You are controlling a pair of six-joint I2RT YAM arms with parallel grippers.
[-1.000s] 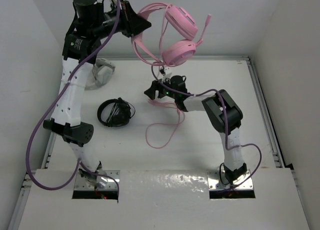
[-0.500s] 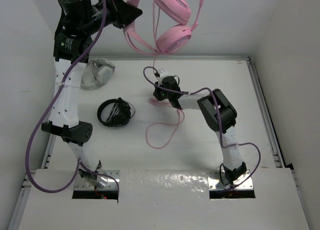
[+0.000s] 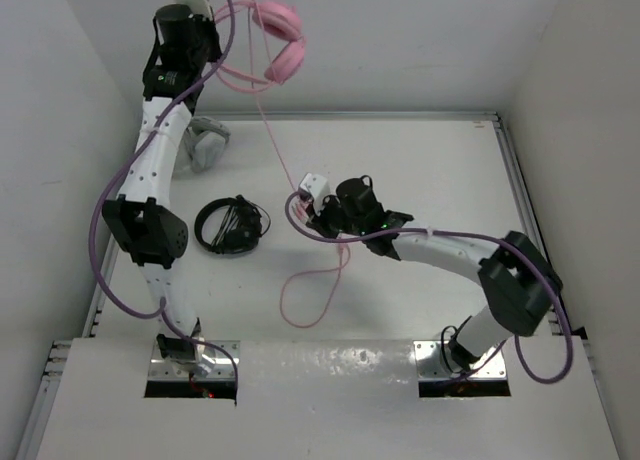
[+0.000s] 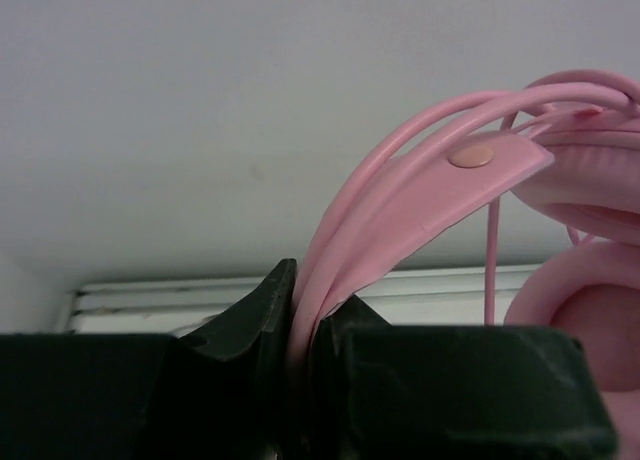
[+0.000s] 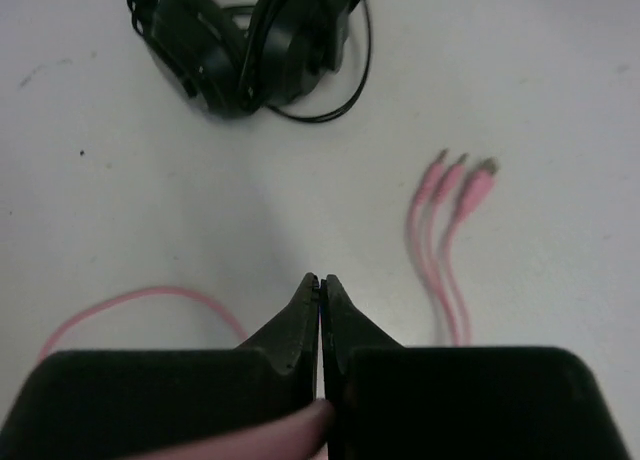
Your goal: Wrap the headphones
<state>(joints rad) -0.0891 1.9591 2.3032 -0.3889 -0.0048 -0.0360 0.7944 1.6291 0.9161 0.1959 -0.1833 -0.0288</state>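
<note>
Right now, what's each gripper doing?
Left gripper: shut on the headphones, at the headband.
Right gripper: shut; whether it pinches the cable cannot be told.

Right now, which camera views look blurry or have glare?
Top external: sharp, with glare on the glossy front board. Left wrist: the headphones are soft, the left gripper a dark silhouette. Right wrist: the right gripper and cable blur near the lens; the black headphones look clearer.

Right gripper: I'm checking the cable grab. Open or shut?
Shut. The right gripper tips meet with no gap, and the pink cable shows at their base.
</note>
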